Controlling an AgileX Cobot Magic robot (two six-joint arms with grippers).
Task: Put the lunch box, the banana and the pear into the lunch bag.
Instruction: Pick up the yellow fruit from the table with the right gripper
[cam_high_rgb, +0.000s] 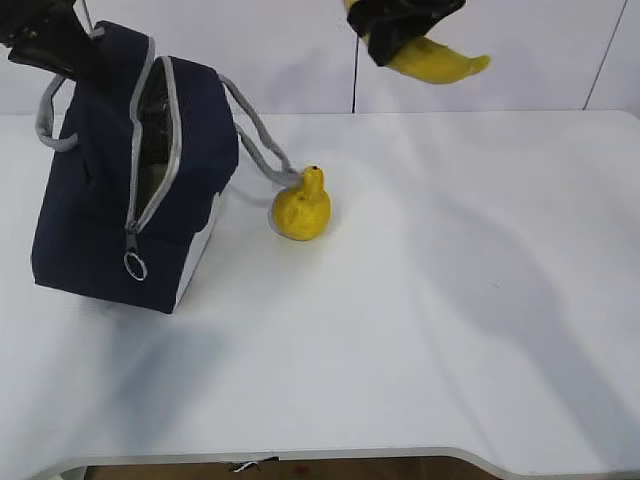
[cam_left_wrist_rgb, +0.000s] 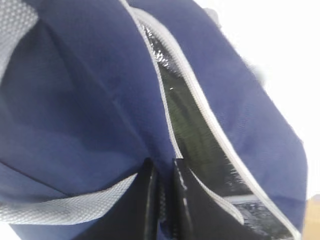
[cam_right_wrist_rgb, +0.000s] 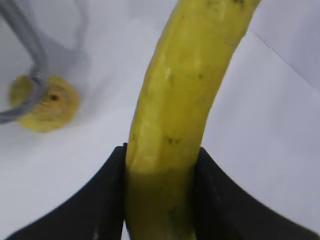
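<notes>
The navy lunch bag (cam_high_rgb: 100, 200) stands at the left with its grey zipper open. My left gripper (cam_left_wrist_rgb: 162, 172) is shut on the bag's fabric edge beside the opening and holds it at the top back (cam_high_rgb: 55, 45). My right gripper (cam_right_wrist_rgb: 160, 155) is shut on the yellow banana (cam_right_wrist_rgb: 185, 95) and holds it high above the table at the top of the exterior view (cam_high_rgb: 435, 60). The yellow-orange pear (cam_high_rgb: 301, 207) lies on the table just right of the bag, touching a grey strap (cam_high_rgb: 255, 135); it also shows in the right wrist view (cam_right_wrist_rgb: 45, 102). The lunch box is not in view.
The white table (cam_high_rgb: 450, 300) spreads to the right and front of the bag. A ring zip pull (cam_high_rgb: 135, 265) hangs on the bag's front. The table's front edge runs along the bottom of the exterior view.
</notes>
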